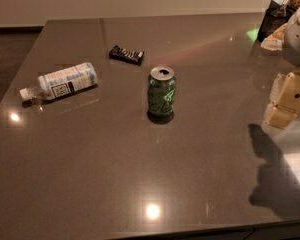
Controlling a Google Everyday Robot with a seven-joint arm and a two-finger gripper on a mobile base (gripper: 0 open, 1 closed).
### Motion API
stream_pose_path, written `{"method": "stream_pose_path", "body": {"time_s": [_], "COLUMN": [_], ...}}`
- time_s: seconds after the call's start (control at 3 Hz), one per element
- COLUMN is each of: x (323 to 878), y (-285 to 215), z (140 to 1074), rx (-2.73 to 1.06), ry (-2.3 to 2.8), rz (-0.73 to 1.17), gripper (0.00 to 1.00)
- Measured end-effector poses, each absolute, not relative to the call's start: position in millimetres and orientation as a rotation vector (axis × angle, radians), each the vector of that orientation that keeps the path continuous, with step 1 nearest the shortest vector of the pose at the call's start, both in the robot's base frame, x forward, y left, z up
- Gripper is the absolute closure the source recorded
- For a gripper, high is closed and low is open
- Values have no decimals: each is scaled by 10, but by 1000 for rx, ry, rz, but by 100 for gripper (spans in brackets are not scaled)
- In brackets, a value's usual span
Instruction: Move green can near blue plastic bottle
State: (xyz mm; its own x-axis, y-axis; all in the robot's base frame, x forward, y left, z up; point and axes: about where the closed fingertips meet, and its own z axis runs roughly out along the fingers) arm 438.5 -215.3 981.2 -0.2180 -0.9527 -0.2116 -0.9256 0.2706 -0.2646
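The green can (161,94) stands upright near the middle of the dark table, its silver top opened. The blue plastic bottle (60,82) lies on its side to the can's left, white cap pointing left toward the table's left edge. A clear stretch of table separates the two. My gripper (286,102) hangs at the right edge of the view, above the table and well to the right of the can. It touches nothing and holds nothing that I can see.
A flat black snack bar wrapper (126,54) lies behind the can, a little to its left. A dark bag (273,20) and a bag of brown bits stand at the back right corner. The table's (140,184) front edge runs along the bottom.
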Motion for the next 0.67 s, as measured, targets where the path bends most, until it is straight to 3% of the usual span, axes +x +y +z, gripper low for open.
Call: {"method": "stream_pose_path", "body": {"time_s": [0.67], "x": [4504], "y": [-2007], "z": [9768], "rx": [-1714], "ry": [2193], "rz": [-89], "gripper": [0]}}
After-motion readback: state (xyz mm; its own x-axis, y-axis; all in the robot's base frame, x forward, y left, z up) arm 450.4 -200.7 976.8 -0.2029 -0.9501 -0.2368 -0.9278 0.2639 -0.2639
